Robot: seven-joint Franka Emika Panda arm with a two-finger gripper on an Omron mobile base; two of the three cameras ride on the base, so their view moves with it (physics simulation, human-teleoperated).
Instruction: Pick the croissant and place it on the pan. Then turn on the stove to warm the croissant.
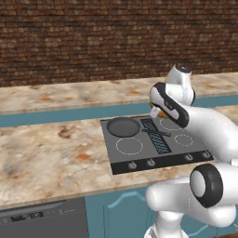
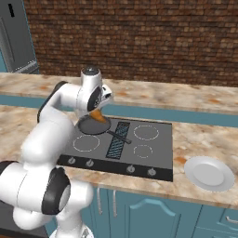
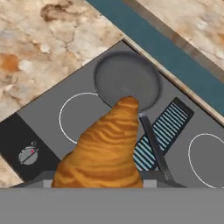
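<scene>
My gripper [image 2: 97, 113] is shut on the croissant [image 2: 98, 116], an orange-brown pastry hanging just above the stove [image 2: 153, 151]. In the hand view the croissant [image 3: 105, 153] looms large and close, hiding my fingertips. Its tip points at the near rim of the pan [image 3: 127, 81]. The pan [image 2: 93, 125] is round, dark grey and empty. It sits on the back left burner of the stove [image 1: 139, 153], with its thin handle [image 3: 154, 148] running toward the ribbed centre strip. In the left base view the pan [image 1: 123, 126] lies left of my forearm.
Small round knobs [image 2: 131, 169] line the stove's front edge, and one knob [image 3: 28, 155] sits near my hand. A white plate [image 2: 209, 173] rests on the counter right of the stove. A brick wall [image 1: 93, 37] runs behind the counter, with a dishwasher [image 1: 42, 218] below at left.
</scene>
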